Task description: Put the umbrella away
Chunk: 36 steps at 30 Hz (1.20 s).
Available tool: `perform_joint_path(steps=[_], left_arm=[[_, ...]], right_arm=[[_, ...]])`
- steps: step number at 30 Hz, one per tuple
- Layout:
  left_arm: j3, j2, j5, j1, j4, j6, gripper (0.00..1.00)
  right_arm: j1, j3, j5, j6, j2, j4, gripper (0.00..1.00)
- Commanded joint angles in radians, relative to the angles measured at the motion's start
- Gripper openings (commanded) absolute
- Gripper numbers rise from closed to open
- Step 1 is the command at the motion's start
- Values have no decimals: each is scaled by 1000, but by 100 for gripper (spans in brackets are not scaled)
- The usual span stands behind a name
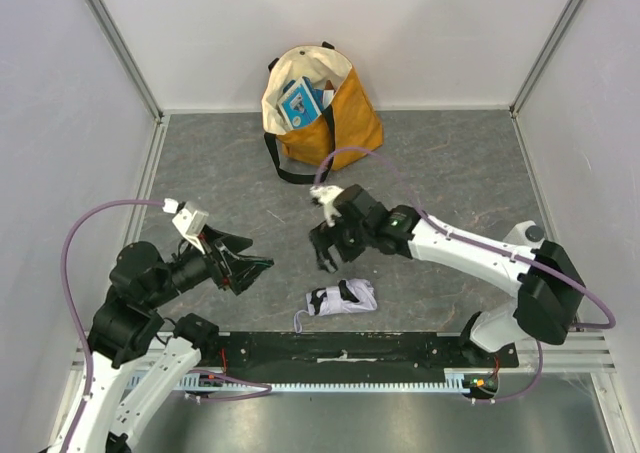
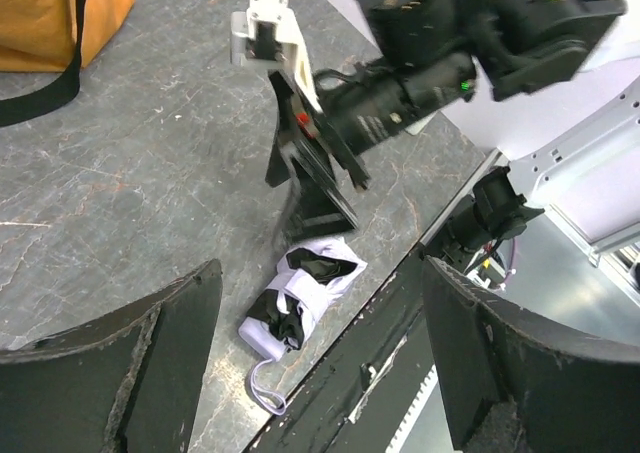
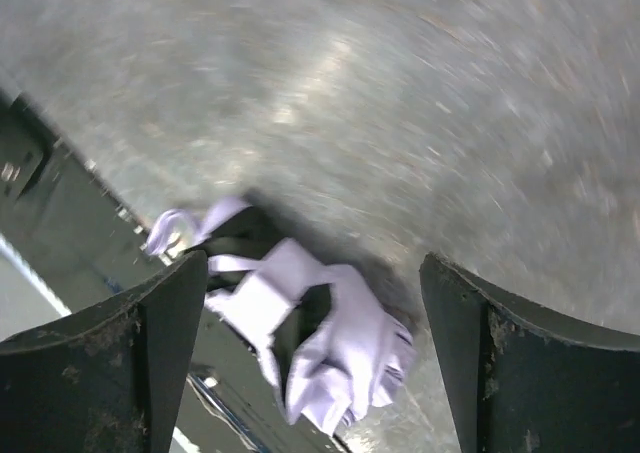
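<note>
The umbrella (image 1: pixel 342 297) lies folded and bundled on the grey table near the front edge, pale lavender fabric with black parts and a thin strap loop at its left end. It also shows in the left wrist view (image 2: pixel 300 298) and, blurred, in the right wrist view (image 3: pixel 320 338). My right gripper (image 1: pixel 324 251) is open and empty, hovering just above and behind the umbrella, which sits between its fingers in the right wrist view. My left gripper (image 1: pixel 250 270) is open and empty, to the left of the umbrella, apart from it.
A mustard-and-cream tote bag (image 1: pixel 322 108) stands open at the back centre with blue items inside and a black strap on the table. A black rail (image 1: pixel 340 350) runs along the front edge just below the umbrella. White walls enclose the table.
</note>
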Motion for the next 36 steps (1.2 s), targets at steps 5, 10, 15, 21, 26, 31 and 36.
perform_joint_path(steps=[5,10,15,21,26,31,36], left_arm=[[29,-110,-116,-1,34,-70,94],[55,-193,-187,-2,3,-77,99],[92,-179,-187,-2,-40,-52,99],[75,-175,-184,-4,-40,-63,99],[49,-156,-193,-2,-22,-72,99],[40,-146,-194,-2,-14,-66,99],[44,-113,-191,-2,-13,-41,99]], right_arm=[[264,111,115,-411,59,-175,98],[416,115,313,-460,136,-204,97],[444,97,417,-481,199,-199,95],[448,82,454,-469,250,-201,91],[421,72,421,-394,309,-150,70],[294,43,353,-293,300,-103,43],[50,-24,140,-247,184,-14,40]])
